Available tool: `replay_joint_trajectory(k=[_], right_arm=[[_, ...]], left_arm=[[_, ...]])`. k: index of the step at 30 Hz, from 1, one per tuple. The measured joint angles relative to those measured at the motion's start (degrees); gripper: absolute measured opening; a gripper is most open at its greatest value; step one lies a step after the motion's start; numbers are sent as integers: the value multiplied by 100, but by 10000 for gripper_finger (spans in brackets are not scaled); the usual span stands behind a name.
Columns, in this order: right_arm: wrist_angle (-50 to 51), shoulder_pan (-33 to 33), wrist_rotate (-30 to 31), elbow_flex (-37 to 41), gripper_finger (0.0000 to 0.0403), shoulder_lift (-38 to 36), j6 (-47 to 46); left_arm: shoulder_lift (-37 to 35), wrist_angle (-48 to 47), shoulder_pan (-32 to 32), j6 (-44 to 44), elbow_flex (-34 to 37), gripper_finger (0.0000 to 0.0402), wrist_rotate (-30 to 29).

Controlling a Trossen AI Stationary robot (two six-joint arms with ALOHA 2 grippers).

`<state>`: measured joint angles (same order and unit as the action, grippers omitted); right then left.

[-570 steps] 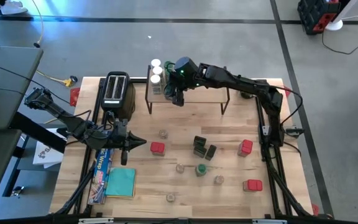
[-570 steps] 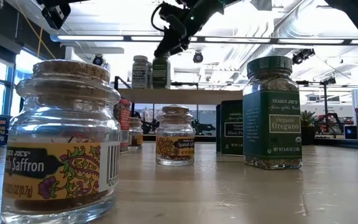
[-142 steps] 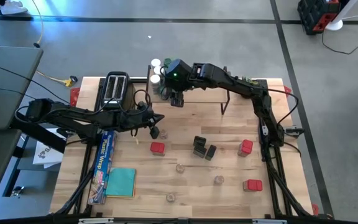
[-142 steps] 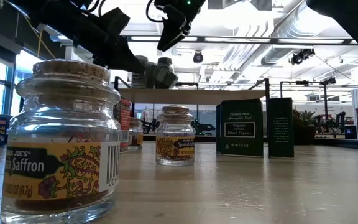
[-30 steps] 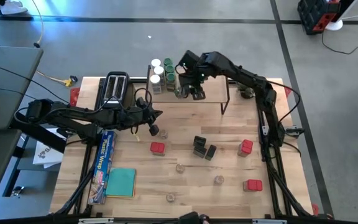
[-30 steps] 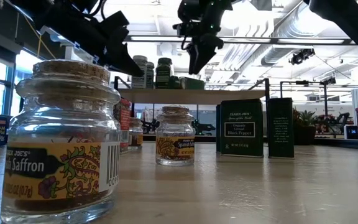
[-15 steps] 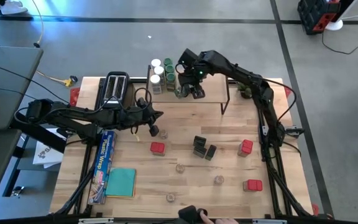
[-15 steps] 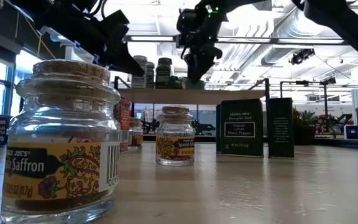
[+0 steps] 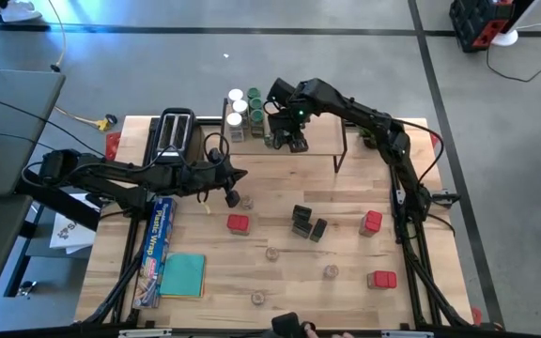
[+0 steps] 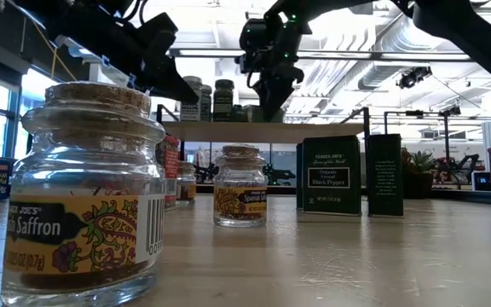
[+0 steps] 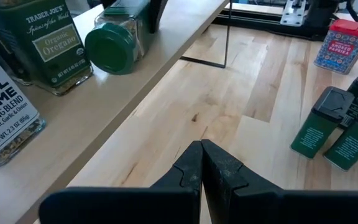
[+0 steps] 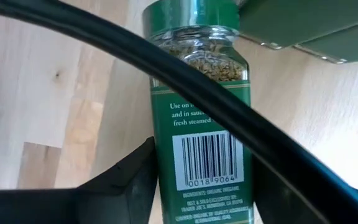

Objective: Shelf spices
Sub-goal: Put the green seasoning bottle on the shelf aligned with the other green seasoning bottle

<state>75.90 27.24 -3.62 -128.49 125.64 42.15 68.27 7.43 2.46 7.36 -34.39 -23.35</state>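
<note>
On shelf [image 9: 317, 141], tipped green-lidded jar [image 12: 199, 106] between right end effector [image 9: 289, 141] fingers.

Setting: a robotics lab or industrial workshop. Evidence: a grey concrete floor [image 9: 346, 66] marked with dark tape lines, exposed ceiling ducts [image 10: 399, 38] and strip lights, a wooden table [image 9: 421, 314] mounted on a black frame, and loose cables at the floor's far corners.
</note>
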Motion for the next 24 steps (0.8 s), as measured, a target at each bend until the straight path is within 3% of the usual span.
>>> replay_joint_trajectory(k=[2, 14, 17, 20, 24], right_arm=[[15, -24, -4, 0, 189, -6, -62], [319, -427, -354, -85, 189, -517, -411], [451, -511, -893, -85, 189, -781, -654], [513, -667, -1828, -85, 189, -1057, -865], [492, -1032, -2980, 25, 189, -1288, -1026]], left_arm=[[0, 19, -71, -47, 0, 0, -74], [-249, 535, -910, -800, 0, 0, -736], [-447, 676, -1165, -1242, 0, 0, -737], [-652, 790, -1449, -1801, 0, 0, -661], [-895, 960, -1750, -2614, 0, 4, -154]])
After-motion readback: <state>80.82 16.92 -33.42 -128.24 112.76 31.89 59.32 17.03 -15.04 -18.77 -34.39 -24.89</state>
